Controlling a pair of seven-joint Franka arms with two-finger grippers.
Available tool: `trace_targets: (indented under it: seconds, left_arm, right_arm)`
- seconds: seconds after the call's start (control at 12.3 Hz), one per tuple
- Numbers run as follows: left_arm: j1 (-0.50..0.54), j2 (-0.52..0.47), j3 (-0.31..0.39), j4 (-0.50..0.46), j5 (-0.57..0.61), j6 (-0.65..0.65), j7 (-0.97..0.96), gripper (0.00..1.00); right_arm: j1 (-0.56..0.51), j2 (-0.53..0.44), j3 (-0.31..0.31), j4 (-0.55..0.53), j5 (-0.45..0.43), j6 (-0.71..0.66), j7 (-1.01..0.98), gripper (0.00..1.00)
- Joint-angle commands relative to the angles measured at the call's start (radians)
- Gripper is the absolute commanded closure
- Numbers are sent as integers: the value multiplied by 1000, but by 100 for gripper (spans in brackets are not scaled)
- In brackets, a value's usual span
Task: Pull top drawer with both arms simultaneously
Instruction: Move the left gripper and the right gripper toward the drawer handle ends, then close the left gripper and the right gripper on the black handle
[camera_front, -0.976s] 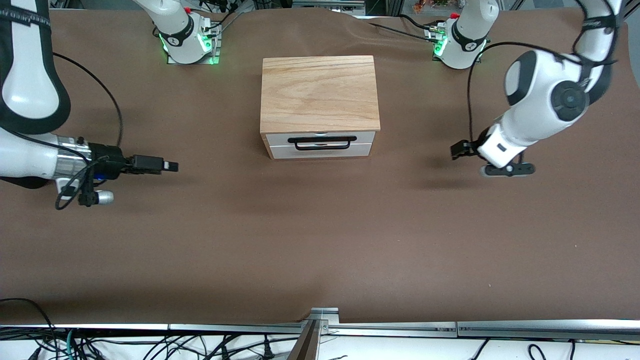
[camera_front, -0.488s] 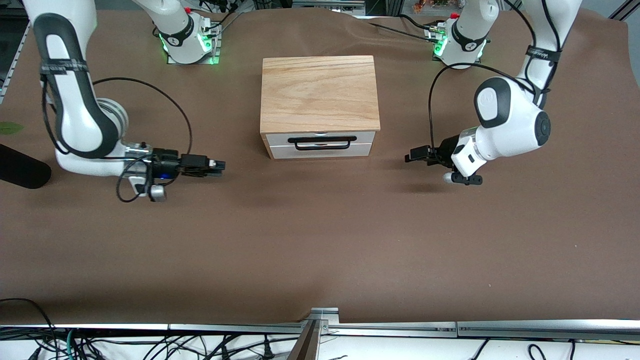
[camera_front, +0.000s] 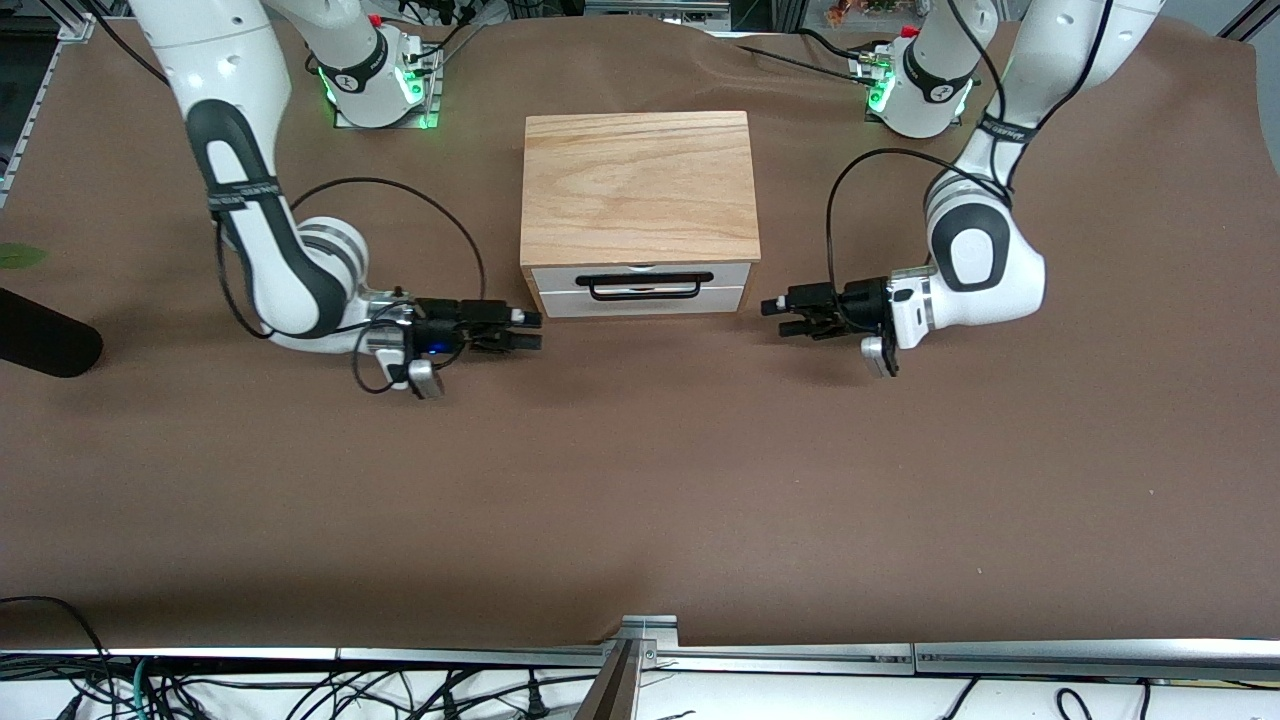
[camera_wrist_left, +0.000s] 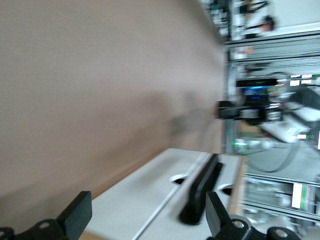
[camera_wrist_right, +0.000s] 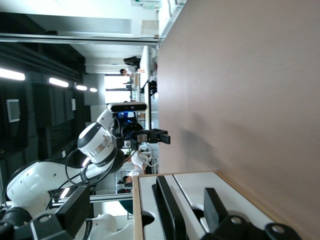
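— On the table (camera_front: 640, 480)?
— Covered all over with a brown mat, wrinkled a little near the arms' bases.
— Standing on it?
— One small cabinet (camera_front: 638, 188), light oak lid, white front facing the front camera, midway between the two ends.
— Anything else down on the mat?
— Two arm bases: one (camera_front: 380, 85) toward the right arm's end, lit green, one (camera_front: 915, 90) toward the left arm's end. Both farther from the front camera than the cabinet.
— Near edge?
— Edged with a metal rail (camera_front: 800, 655), a tangle of black cables (camera_front: 300, 690) below it.
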Motion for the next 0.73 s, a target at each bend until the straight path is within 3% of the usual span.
trace_targets:
  seconds: [0.0,0.41,0.65]
  left_arm:
    - [-35,59,-20,11,-170,-86,154,0]
    - [-81,137,-74,19,-356,-117,327,9]
    - [-84,147,-80,17,-367,-156,344,34]
  right_arm:
    - [53,37,4,7,88,-5,-127,0]
    - [100,67,4,7,79,-54,-170,0]
    - [109,90,4,7,73,-56,-196,0]
